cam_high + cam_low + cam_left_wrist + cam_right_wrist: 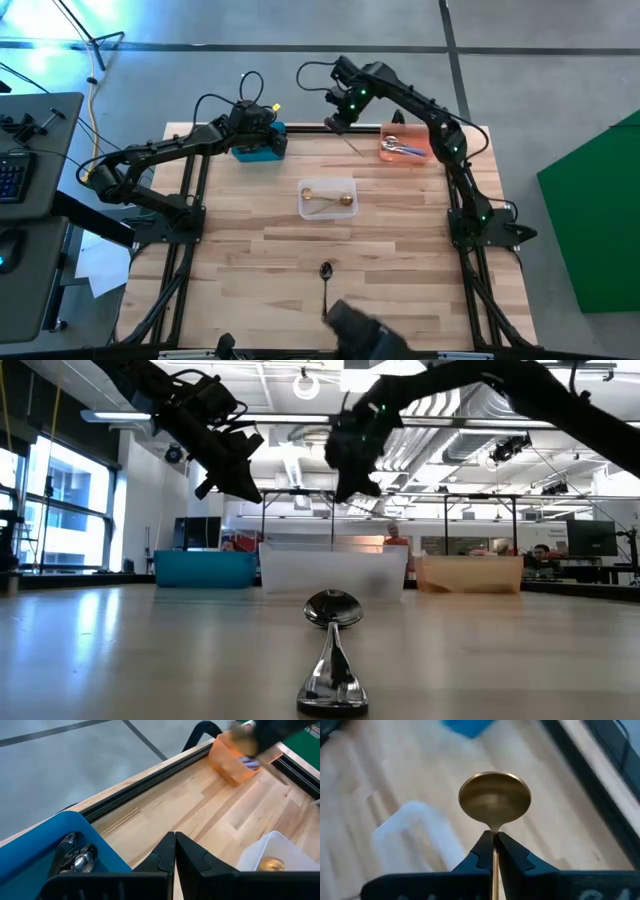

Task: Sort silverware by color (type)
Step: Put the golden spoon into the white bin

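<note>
Gold spoon (494,799) is pinched by its thin handle in the right hand (494,851), raised above the desk (400,250) between the blue bin (262,143) and orange bin (404,146) (only the right wrist view shows the bowl plainly). Left hand (174,852) is closed on nothing over the blue bin. Another dark spoon (333,650) lies near the desk's front edge.

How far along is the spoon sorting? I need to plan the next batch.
Mostly done: dark spoons lie in the blue bin, lilac-handled ones in the orange bin, gold spoons in the clear bin. In hand: the right gripper is shut on a gold spoon. Left: one dark spoon on the table. The left gripper is shut, empty.
</note>
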{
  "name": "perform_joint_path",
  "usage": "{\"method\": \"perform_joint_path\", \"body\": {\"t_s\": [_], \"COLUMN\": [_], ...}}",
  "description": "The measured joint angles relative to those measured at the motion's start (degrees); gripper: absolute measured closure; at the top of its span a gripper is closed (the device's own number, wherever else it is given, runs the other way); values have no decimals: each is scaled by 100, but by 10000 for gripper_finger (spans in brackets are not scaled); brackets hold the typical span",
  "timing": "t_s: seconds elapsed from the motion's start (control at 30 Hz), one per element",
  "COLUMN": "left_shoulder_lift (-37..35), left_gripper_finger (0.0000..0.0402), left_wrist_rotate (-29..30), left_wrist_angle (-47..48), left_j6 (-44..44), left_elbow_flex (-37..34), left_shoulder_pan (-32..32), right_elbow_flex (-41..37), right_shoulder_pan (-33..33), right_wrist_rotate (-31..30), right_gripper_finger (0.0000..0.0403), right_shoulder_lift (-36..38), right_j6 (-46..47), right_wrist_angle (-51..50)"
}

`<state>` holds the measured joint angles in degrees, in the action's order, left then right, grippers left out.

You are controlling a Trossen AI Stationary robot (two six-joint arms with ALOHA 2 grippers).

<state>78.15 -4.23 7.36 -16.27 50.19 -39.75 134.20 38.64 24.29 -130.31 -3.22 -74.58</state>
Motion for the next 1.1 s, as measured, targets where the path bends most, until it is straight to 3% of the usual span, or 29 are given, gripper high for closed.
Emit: {"method": "perform_joint_path", "body": {"t_s": [0.13, 0.5, 0.73, 1.1], "left_shoulder_lift": [0, 0, 0, -31], "left_gripper_finger": [399, 399, 399, 399], "left_wrist_rotate": [-33, 33, 42, 384], "left_wrist_angle": [4, 83, 241, 487], "left_j6": [54, 143, 189, 304], "left_elbow_flex": [0, 0, 1, 0], "left_shoulder_pan": [2, 11, 9, -3], "right_elbow_flex": [-3, -14, -14, -128], "right_shoulder_pan": [-441, -1629, -1830, -2014], "right_wrist_rotate": [432, 354, -208, -419], "right_gripper_finger": [402, 402, 402, 402], "right_shoulder_lift": [178, 63, -322, -513], "right_j6": [-292, -814, -796, -822], "right_wrist_angle": [-194, -59, 38, 126]}}
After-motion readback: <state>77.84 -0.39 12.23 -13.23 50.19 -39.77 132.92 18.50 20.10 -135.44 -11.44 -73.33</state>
